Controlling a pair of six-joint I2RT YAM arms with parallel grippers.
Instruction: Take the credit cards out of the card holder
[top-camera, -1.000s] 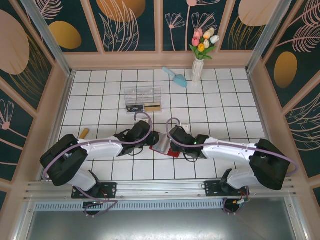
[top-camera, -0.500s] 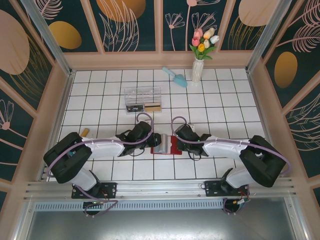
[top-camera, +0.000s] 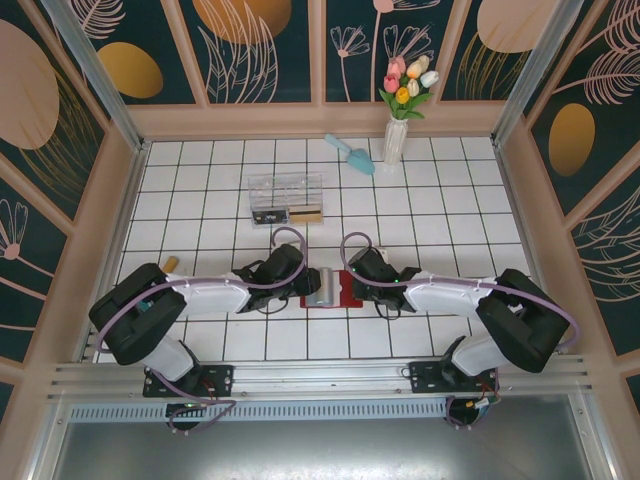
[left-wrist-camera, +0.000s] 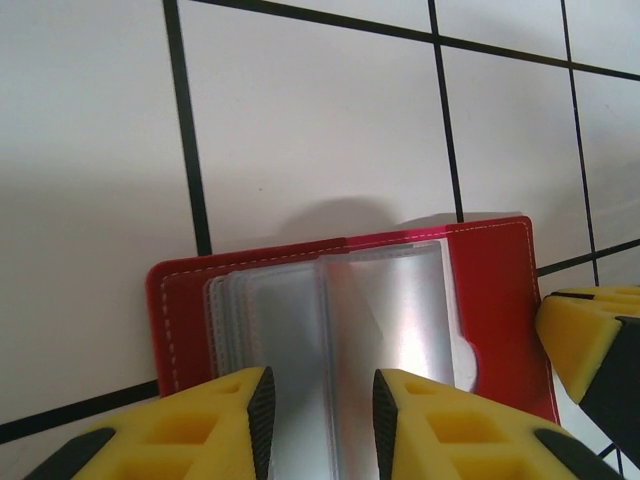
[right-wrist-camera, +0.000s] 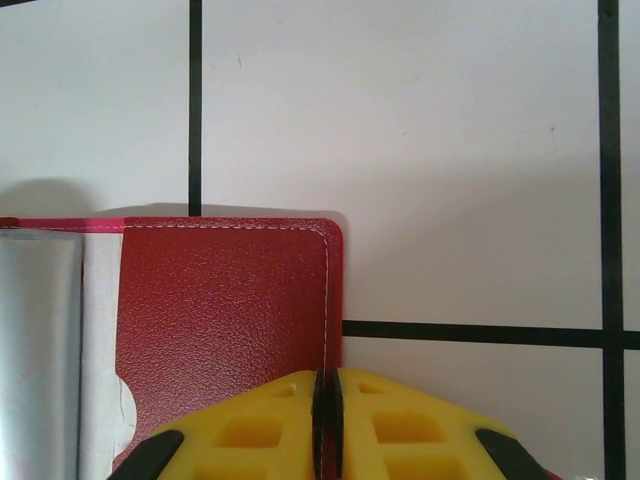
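I see both arms stretched low and inward, meeting at the open red card holder (top-camera: 326, 291) lying flat on the bench near centre. My left pincer (left-wrist-camera: 322, 400) is partly spread over its clear sleeves (left-wrist-camera: 390, 310). My right pincer (right-wrist-camera: 325, 385) is pressed together at the right cover's edge.

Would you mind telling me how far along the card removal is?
Done: the card holder lies open; two cards sit at the clear box. In hand: right gripper shut at the holder's edge, left gripper open over the sleeves. Left: emptying those sleeves.
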